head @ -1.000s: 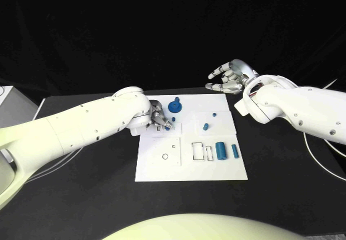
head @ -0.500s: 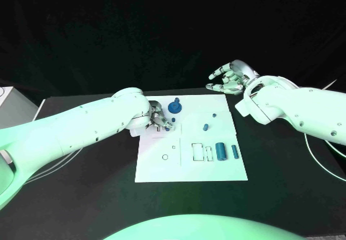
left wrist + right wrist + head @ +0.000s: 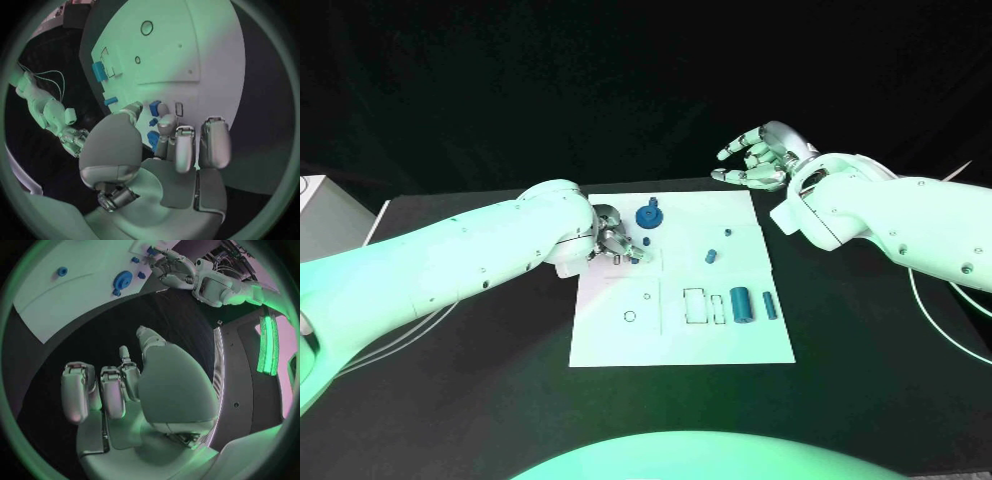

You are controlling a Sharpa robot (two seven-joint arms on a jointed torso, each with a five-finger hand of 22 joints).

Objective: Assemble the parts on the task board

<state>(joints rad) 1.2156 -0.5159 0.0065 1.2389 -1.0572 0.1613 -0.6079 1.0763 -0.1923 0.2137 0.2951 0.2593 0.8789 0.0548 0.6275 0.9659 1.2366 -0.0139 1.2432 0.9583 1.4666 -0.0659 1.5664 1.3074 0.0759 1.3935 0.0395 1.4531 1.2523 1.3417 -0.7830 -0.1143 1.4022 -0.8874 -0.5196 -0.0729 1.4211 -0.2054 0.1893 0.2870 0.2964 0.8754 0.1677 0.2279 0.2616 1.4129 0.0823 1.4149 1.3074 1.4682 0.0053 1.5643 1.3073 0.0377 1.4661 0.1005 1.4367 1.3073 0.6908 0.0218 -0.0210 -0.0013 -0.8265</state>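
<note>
Head view: black worktop (image 3: 459, 380) under a dark backdrop, white task board (image 3: 678, 335) at its middle. Left hand (image 3: 615, 243) down over the board's far-left part, fingers curled round a small blue part (image 3: 633, 255); grip itself too hidden to tell. Blue gear-shaped part (image 3: 649, 214) just beside it. Two small blue parts (image 3: 713, 253) mid-board, two blue cylinders (image 3: 741, 302) lying farther toward the robot on the right side. Right hand (image 3: 757, 157) raised beyond the board's far right corner, fingers apart, holding nothing.

Left wrist view: fingers (image 3: 186, 147) bent over small blue parts (image 3: 154, 106) on the board (image 3: 162, 55).

Right wrist view: fingers (image 3: 103, 390) spread over bare black worktop (image 3: 94, 335), board (image 3: 75, 285) well apart.
</note>
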